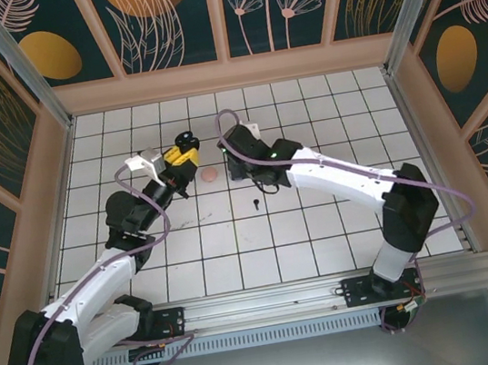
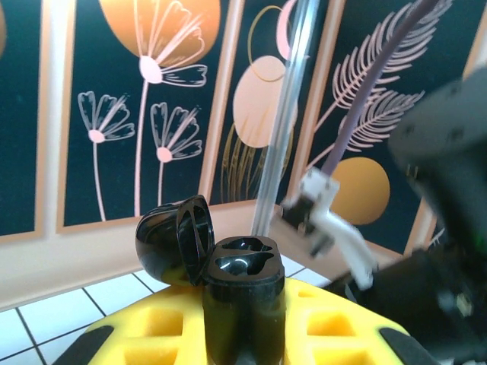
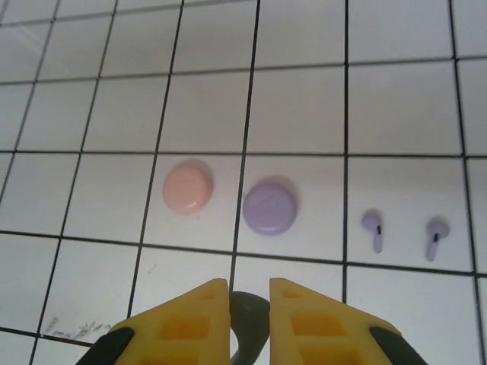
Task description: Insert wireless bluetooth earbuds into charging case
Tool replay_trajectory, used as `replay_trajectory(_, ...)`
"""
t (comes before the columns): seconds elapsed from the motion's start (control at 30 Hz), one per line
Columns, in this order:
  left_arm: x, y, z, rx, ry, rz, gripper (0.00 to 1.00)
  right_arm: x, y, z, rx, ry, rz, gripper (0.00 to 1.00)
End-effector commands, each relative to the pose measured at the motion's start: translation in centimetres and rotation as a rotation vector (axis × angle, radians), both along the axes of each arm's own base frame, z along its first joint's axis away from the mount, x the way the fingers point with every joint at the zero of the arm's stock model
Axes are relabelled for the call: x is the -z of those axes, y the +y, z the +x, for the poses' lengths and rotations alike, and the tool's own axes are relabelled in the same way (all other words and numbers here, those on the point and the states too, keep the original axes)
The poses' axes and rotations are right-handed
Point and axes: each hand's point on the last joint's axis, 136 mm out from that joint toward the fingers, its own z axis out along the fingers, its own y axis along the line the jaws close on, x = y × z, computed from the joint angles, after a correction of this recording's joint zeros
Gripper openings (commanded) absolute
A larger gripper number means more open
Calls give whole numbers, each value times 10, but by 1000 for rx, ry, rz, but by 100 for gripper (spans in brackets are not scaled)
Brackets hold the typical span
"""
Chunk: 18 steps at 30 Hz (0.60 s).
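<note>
Over tiled table (image 1: 324, 226), left claw (image 2: 243, 331) grips open black case (image 2: 242, 285); right claw (image 3: 249, 293) pinches dark object (image 3: 249, 313) — cut off, unidentifiable.

From where I stand I count three round charging cases: one pink case (image 3: 187, 187), one lilac case (image 3: 269, 206), and one black case (image 2: 242, 293) with its lid swung open. Of the little stemmed earbuds I make out three: two lilac earbuds (image 3: 372, 226) (image 3: 436, 232) lying side by side, and a single black earbud (image 1: 255, 204) alone on the tiles. There is also one dark piece (image 3: 247, 313), too hidden for me to name.
</note>
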Motion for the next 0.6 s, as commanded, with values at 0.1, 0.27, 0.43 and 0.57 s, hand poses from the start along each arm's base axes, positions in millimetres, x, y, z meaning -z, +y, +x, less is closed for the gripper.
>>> replay_trajectory(0.1, -15, -14, -25, 103, -200, 49, 0, -86, -15, 9, -31, -184, 44, 15)
replay_trajectory(0.27, 2, -31, -31, 126, -263, 163, 0, -132, -14, 3, -91, -292, 106, 15)
replay_trajectory(0.43, 15, -47, -31, 155, -279, 216, 0, -162, -11, -9, -174, -367, 156, 16)
replay_trajectory(0.57, 19, -54, -32, 180, -292, 221, 0, -175, -6, -22, -247, -403, 176, 16)
